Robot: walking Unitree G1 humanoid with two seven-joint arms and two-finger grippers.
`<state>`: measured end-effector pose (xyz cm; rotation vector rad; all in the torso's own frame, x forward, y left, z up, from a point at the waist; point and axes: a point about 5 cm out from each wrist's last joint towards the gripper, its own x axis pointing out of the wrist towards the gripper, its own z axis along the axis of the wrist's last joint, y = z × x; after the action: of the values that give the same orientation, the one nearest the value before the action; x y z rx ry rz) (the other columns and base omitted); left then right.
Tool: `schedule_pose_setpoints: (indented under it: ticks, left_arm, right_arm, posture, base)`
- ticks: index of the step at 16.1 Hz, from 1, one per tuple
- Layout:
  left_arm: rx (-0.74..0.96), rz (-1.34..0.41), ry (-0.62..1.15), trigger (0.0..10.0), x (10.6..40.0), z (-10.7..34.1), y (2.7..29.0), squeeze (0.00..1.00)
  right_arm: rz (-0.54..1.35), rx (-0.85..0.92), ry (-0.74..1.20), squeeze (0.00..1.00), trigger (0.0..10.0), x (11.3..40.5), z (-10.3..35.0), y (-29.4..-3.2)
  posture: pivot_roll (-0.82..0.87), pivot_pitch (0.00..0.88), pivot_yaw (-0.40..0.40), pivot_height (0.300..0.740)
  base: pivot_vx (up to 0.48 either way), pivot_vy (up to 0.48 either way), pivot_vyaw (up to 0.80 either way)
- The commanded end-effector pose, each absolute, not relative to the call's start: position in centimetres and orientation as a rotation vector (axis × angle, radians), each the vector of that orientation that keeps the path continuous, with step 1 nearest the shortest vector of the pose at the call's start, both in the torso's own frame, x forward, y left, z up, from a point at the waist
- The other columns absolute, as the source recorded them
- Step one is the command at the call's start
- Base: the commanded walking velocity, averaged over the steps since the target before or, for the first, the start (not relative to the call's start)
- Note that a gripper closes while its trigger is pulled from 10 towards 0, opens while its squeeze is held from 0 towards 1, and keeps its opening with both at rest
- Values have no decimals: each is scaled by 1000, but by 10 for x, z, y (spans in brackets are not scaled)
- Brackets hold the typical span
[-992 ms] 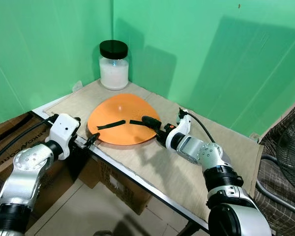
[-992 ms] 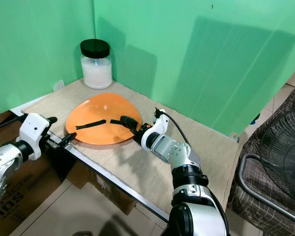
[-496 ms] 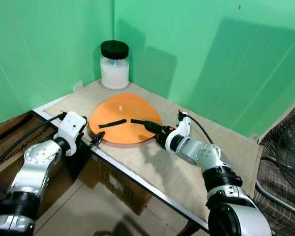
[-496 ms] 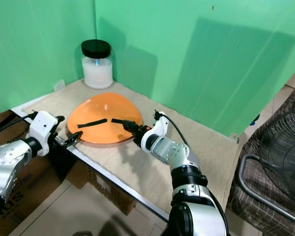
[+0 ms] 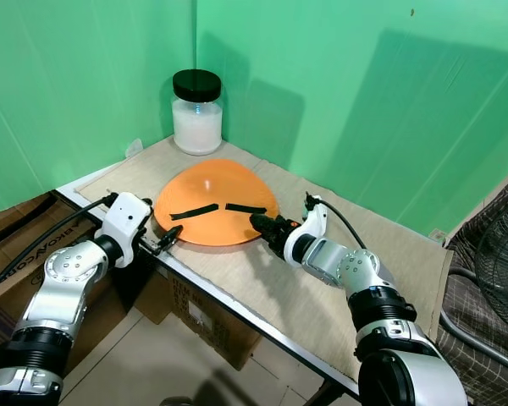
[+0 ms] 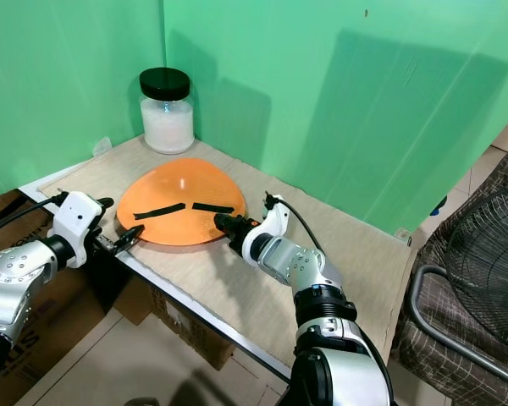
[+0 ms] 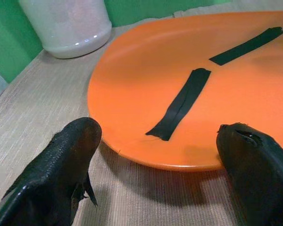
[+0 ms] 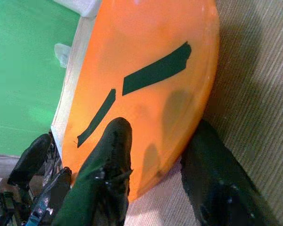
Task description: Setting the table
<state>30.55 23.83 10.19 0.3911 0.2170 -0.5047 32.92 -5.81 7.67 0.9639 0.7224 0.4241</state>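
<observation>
An orange plate [image 5: 212,182] lies right side up on the beige table mat [image 5: 305,296], with two black tape strips across its upper face. My left gripper [image 5: 168,239] is at the table's front edge by the plate's near-left rim. It is open, and the rim [image 7: 146,157] lies ahead between its fingers. My right gripper [image 5: 262,224] is at the plate's right rim, open. One of its fingers [image 8: 111,155] hangs over the orange surface [image 8: 146,42] and the other rests beside the rim on the mat.
A glass jar [image 5: 196,114] of white powder with a black lid stands in the back corner behind the plate. Green walls close off the back and left. A cardboard box [image 5: 199,313] sits under the table, and a fan [image 5: 499,254] stands to the right.
The right finger that lay across the plate's top has drawn back to the rim, and the plate has settled a little. The left gripper has moved in toward the plate's near edge.
</observation>
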Motion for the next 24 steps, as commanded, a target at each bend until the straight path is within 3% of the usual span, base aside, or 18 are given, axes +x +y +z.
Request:
schedule_pose_setpoints:
  ticks: [1, 7, 11, 16, 19, 20, 24]
  left_arm:
    - [391, -532, 178, 10000, 309, 110, 232, 0]
    - [338, -537, 36, 10000, 295, 142, 221, 0]
    - [313, -484, 42, 10000, 273, 145, 218, 0]
    - [272, -336, -10, 10000, 264, 165, 218, 0]
    - [176, -258, -40, 10000, 267, 176, 217, 0]
    - [119, -239, -21, 10000, 268, 173, 222, 1000]
    - [-111, -278, -14, 10000, 272, 174, 232, 1000]
  right_arm:
    - [417, 962, 711, 0, 0, 332, 81, -56]
    - [393, 1002, 685, 0, 0, 334, 81, -61]
    - [417, 1032, 596, 0, 0, 336, 90, -67]
    - [462, 970, 418, 0, 0, 333, 115, -90]
    - [410, 857, 236, 0, 0, 323, 138, -122]
    - [448, 858, 204, 0, 0, 317, 145, -127]
    - [617, 883, 99, 0, 0, 294, 164, -139]
  posture:
    - [143, 0, -159, 740]
    - [141, 0, -143, 740]
    - [141, 0, -139, 740]
    - [147, 0, -143, 740]
    - [149, 0, -150, 740]
    - [145, 0, -147, 740]
    - [143, 0, -141, 740]
  base:
    - [0, 0, 0]
    - [0, 0, 0]
    - [0, 0, 0]
    - [0, 0, 0]
    - [0, 0, 0]
    - [0, 0, 0]
    - [0, 0, 0]
